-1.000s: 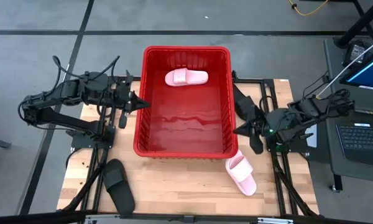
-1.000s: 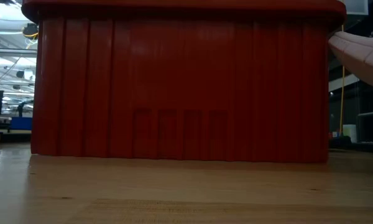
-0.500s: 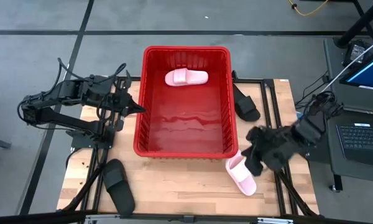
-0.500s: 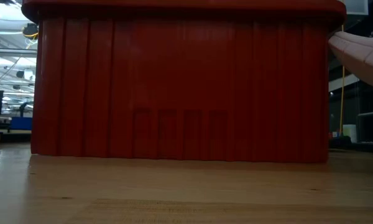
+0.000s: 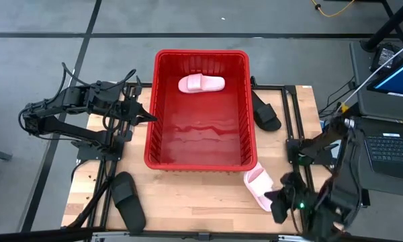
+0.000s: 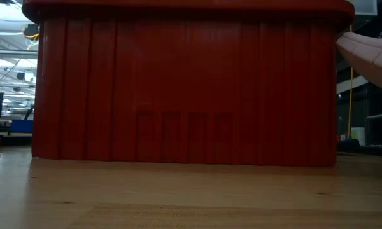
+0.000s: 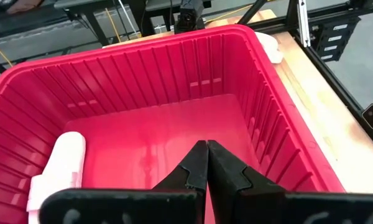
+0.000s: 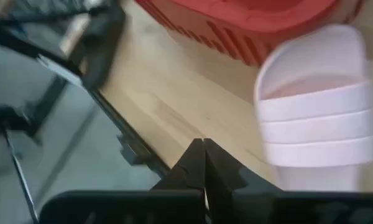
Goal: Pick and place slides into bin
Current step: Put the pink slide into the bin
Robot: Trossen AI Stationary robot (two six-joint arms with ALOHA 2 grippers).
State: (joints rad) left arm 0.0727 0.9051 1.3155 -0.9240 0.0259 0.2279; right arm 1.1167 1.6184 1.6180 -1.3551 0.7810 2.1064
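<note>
1. Right now your nearest target is the pink slide on the table, propped up against the bin's near right corner. Its long axis runs diagonally, one end close to the bin wall, the other toward the table's front edge. In the right wrist view this slide sits just ahead of the fingertips and slightly to one side, strap up, untouched.
2. Your right gripper hovers beside that slide's outer end, at the table's front right. Its fingers are pressed together, holding nothing.
3. Compared with half a second ago, your right arm has swung from beside the bin's right wall down toward the front edge; the slide itself has not moved.
4. A second pink slide lies inside the bin against the far wall, long axis crosswise to the bin's length. From the left wrist it shows off to one side of the jaws.
5. One black slide rests outside the bin's right wall, angled along it; the other black slide lies at the table's front left, well apart from both grippers.
6. Your left gripper waits at the bin's left rim, pointing into it, fingers closed and empty; it has barely shifted.
7. At table height you see mostly the bin's ribbed wall, with part of the nearer pink slide at the upper right.
</note>
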